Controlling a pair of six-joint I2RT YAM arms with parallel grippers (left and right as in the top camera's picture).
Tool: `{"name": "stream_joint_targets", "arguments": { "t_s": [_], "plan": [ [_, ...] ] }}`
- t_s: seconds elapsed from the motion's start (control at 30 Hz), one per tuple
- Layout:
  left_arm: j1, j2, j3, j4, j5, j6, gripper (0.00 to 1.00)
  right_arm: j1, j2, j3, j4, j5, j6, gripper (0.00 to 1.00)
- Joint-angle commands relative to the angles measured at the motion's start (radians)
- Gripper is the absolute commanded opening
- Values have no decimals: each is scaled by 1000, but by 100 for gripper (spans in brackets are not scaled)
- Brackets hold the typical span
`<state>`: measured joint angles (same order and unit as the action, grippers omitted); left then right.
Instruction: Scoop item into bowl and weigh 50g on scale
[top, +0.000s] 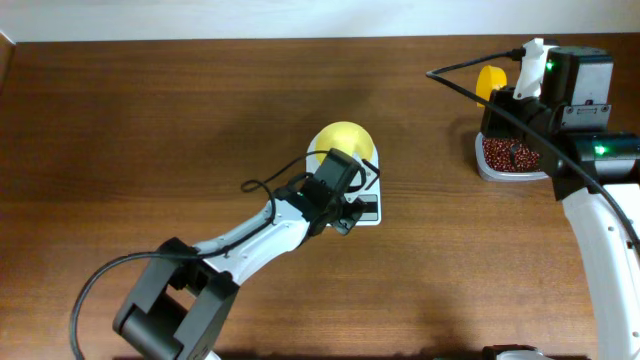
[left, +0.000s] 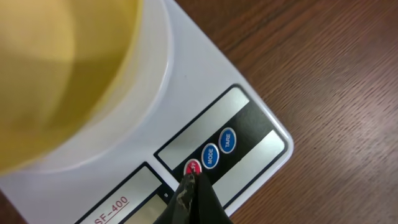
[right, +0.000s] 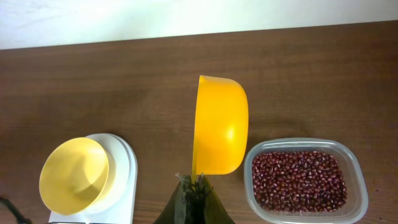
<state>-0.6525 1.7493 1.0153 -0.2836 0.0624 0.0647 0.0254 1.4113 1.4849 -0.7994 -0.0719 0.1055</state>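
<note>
We grip the scoop (right: 219, 124) in our clamped right gripper (right: 194, 183); the loose beans (right: 300, 180) will likely roll, so dig deep; left gripper (left: 193, 180) closed, empty

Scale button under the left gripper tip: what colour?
Red button, beside two blue buttons; clearest in the left wrist view.

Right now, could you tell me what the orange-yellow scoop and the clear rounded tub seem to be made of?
The orange-yellow scoop: probably moulded plastic, glossy, judging by its soft highlight. The clear rounded tub: likely thin transparent plastic, since the beans show through its wall.
</note>
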Motion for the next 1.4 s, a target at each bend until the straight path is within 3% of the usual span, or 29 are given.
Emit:
{"name": "stream_joint_targets", "arguments": {
  "t_s": [0.0,1.37],
  "plan": [
    [-2,18,5,3,-8,20,0,-6,4,19,3,-6,7,4],
    [-2,100,5,39,-25,20,0,-6,4,19,3,-29,7,4]
  ]
}}
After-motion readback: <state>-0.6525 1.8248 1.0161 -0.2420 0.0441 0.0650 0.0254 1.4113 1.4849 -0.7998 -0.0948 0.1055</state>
